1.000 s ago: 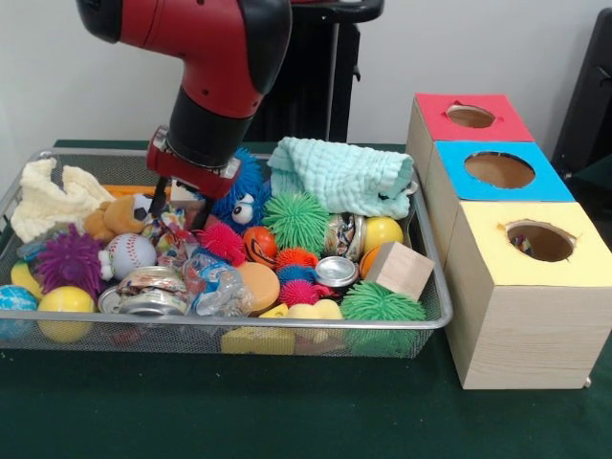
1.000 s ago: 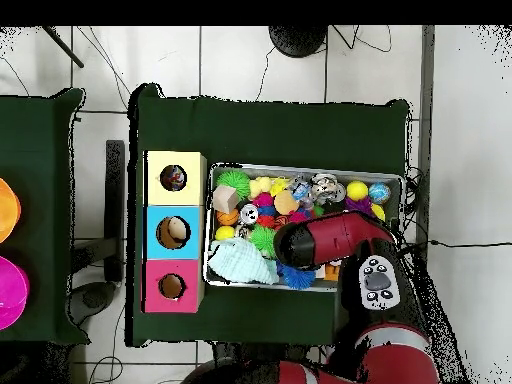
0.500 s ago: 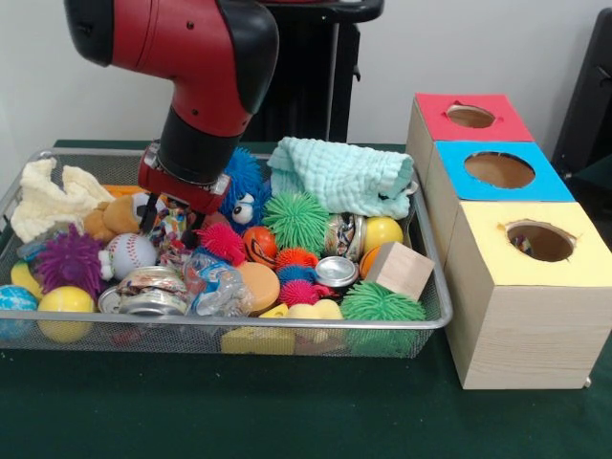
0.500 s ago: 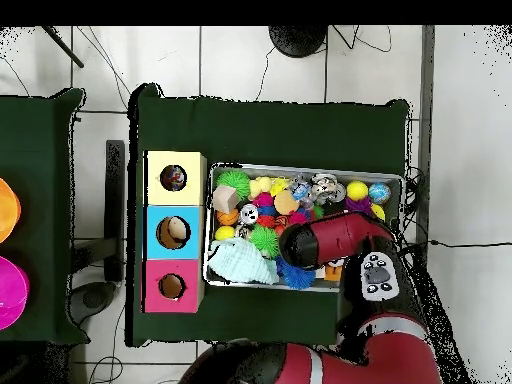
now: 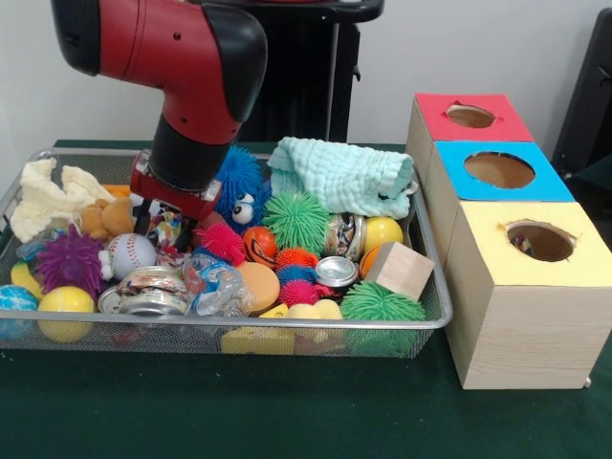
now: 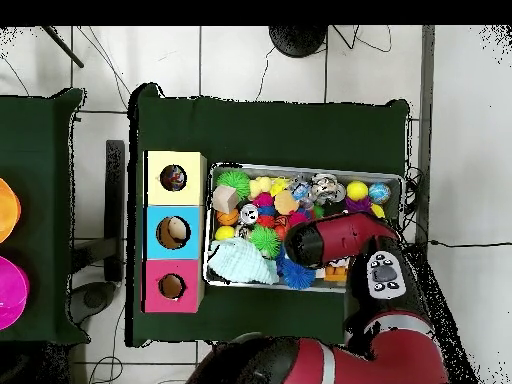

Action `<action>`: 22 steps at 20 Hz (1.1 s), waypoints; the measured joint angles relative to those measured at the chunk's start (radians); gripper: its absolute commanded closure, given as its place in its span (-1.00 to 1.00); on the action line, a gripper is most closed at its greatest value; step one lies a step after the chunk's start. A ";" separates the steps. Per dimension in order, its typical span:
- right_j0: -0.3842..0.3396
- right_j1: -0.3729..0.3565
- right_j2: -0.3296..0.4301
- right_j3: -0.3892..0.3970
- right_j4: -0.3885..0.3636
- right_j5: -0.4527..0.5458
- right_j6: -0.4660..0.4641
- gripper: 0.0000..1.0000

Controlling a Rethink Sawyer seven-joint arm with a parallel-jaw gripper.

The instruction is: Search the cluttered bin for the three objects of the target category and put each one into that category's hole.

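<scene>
We see the gripper (image 5: 164,218) low in the bin (image 5: 430,320), among the clutter between the stuffed bear (image 5: 107,218) and the blue furry toy (image 5: 239,191). Its dark tips flank a multicoloured crinkled item (image 5: 170,229); they are released (though the wrist housing hides them overhead). The hole (image 5: 540,240) in the yellow-topped box (image 5: 526,296) lies well apart, past the bin's opposite short end, so any carry runs along the bin's long axis.
</scene>
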 measured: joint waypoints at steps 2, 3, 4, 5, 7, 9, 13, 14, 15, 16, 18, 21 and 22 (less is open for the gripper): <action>-0.012 0.000 0.010 -0.001 0.007 0.007 0.000 -1.00; -0.018 0.000 0.014 -0.002 0.010 0.011 0.000 -1.00; -0.032 0.000 0.024 -0.005 0.021 0.025 0.000 -1.00; -0.035 0.000 0.027 -0.006 0.023 0.030 0.000 -1.00; -0.044 0.000 0.036 -0.010 0.031 0.050 0.000 -1.00; -0.053 0.001 0.045 -0.014 0.040 0.076 0.000 1.00; -0.067 0.000 0.068 -0.028 0.069 0.180 0.000 1.00; -0.068 0.000 0.073 -0.033 0.075 0.199 0.000 1.00; -0.069 0.001 0.077 -0.038 0.081 0.225 0.000 1.00; -0.069 0.001 0.081 -0.043 0.087 0.251 0.000 1.00; -0.069 0.001 0.083 -0.048 0.093 0.286 0.000 1.00; -0.070 -0.002 0.092 -0.056 0.099 0.331 0.000 1.00; -0.070 -0.003 0.094 -0.056 0.099 0.332 0.000 1.00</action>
